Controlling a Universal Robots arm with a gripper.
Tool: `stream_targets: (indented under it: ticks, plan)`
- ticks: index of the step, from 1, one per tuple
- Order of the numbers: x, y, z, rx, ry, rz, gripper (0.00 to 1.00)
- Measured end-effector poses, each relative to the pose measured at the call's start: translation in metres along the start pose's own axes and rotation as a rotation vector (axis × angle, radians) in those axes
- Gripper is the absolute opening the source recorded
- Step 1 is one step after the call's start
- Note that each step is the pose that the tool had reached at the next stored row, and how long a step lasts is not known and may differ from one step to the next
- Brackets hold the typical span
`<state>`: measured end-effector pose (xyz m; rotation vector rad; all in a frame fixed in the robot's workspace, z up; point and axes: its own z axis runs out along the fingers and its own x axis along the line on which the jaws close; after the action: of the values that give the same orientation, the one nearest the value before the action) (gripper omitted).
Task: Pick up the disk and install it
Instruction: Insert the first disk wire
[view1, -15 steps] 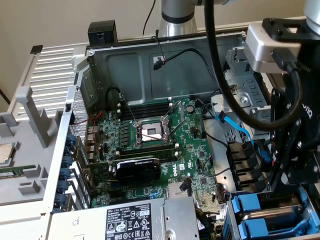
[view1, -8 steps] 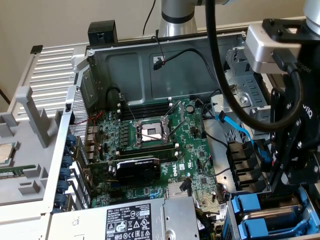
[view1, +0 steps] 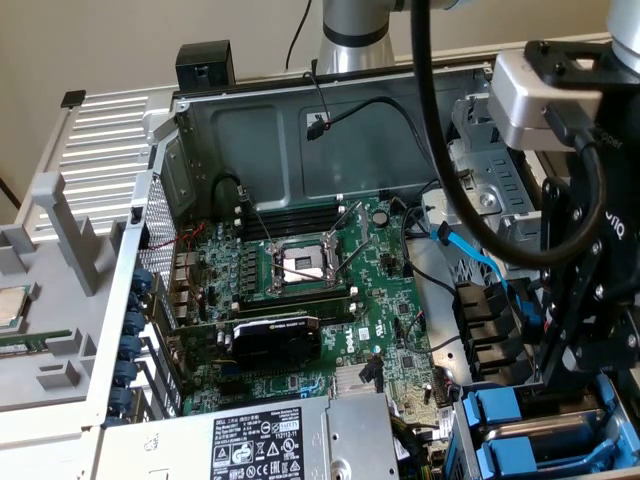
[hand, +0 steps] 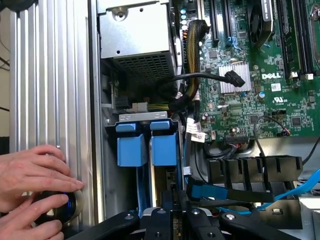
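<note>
The disk (view1: 497, 412) (hand: 164, 149) stands on edge in the drive bay at the exterior view's lower right. Its bright blue carrier faces up and its silver body is hidden inside the bay. My black gripper (view1: 575, 385) (hand: 173, 197) reaches down into the bay right over this carrier, the one nearer the motherboard. Its jaws stand apart and hold nothing. A second blue carrier (view1: 510, 462) (hand: 132, 150) sits in the slot beside it.
The open case holds the green motherboard (view1: 300, 290) (hand: 260, 95), a grey power-supply box (view1: 270, 445) (hand: 137, 37), and loose black and blue cables (hand: 235, 192) beside the bay. A person's hands (hand: 32, 175) rest on a round black knob (hand: 62, 207) outside the ribbed case wall.
</note>
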<state>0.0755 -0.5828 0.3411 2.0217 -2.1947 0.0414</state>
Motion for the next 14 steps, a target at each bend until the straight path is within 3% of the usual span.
stream_targets:
  ticks: [14]
  plan:
    - [-0.0003, 0.001, 0.0017, 0.0071, -0.0013, 0.001, 0.17]
